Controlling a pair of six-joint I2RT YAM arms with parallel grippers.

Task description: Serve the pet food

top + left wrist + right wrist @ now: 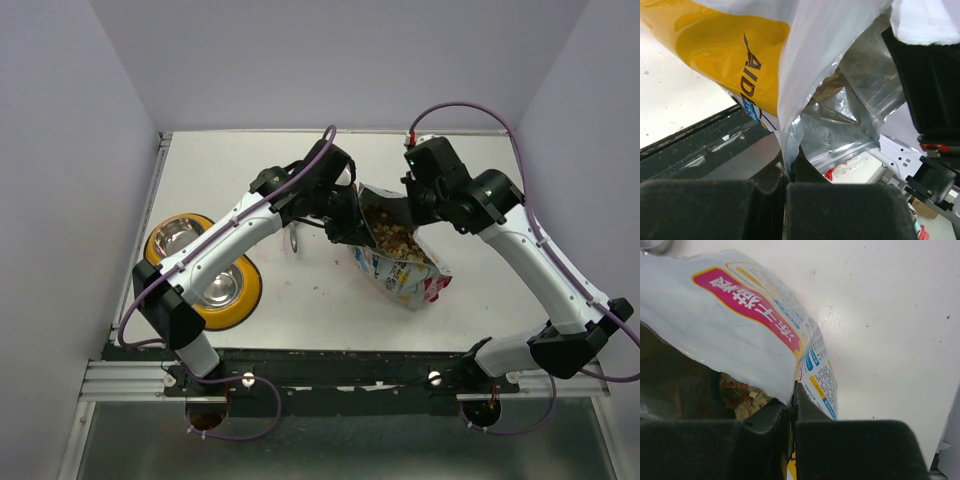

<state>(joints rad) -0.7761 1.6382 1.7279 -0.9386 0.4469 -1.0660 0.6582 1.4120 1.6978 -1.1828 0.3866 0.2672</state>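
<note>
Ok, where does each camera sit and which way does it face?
Top external: above and behind the bases, looking down; left arm, right arm, bag and yellow feeder show.
Left wrist: on the left arm, looking along the left fingers, shut on the bag's rim.
Right wrist: on the right arm, along the right fingers, shut on the opposite rim; kibble inside.
Shared: all show the bag.

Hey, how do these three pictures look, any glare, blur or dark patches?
Top view: evenly lit and sharp, steel bowls in the yellow double-bowl feeder glinting. Left wrist view: glare on the glossy yellow-and-white printed food bag and its silver foil lining; the black fingers are blurred. Right wrist view: bag print readable, the brown kibble pellets in shadow.
</note>
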